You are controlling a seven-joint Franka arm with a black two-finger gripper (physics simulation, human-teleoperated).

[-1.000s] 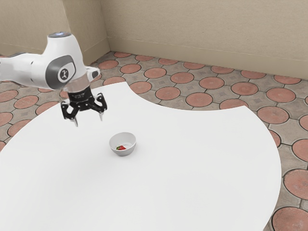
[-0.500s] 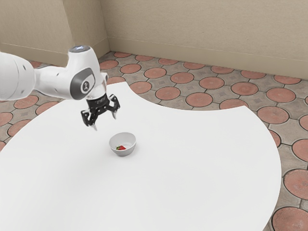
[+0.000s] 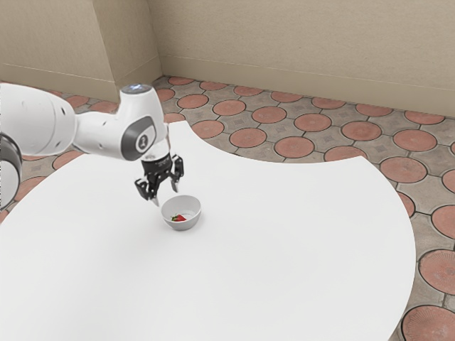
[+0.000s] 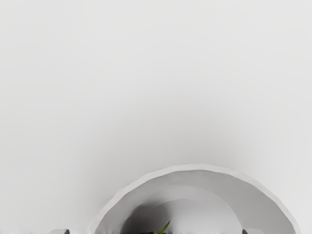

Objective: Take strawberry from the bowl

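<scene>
My gripper point(image 3: 166, 196) is open, its two fingertips apart just above the bowl's rim on the arm's side in the exterior view. The small white bowl point(image 3: 183, 224) stands upright on the table, with a red strawberry point(image 3: 180, 219) lying at its bottom. In the wrist view, the tips of the gripper point(image 4: 155, 231) peek in at the lower edge, one at either side. Between them are the bowl point(image 4: 195, 167), partly cut off, and the green leaf of the strawberry point(image 4: 164, 227); most of the fruit is out of sight there.
A white table point(image 3: 284, 249) with a curved edge surrounds the bowl. Beyond it lie a floor of round reddish tiles point(image 3: 295, 147) and a beige wall point(image 3: 306, 50).
My hand has moved toward the exterior view's right and come down, from well off the bowl to just over its near rim, turning somewhat. Bowl and strawberry have stayed put.
</scene>
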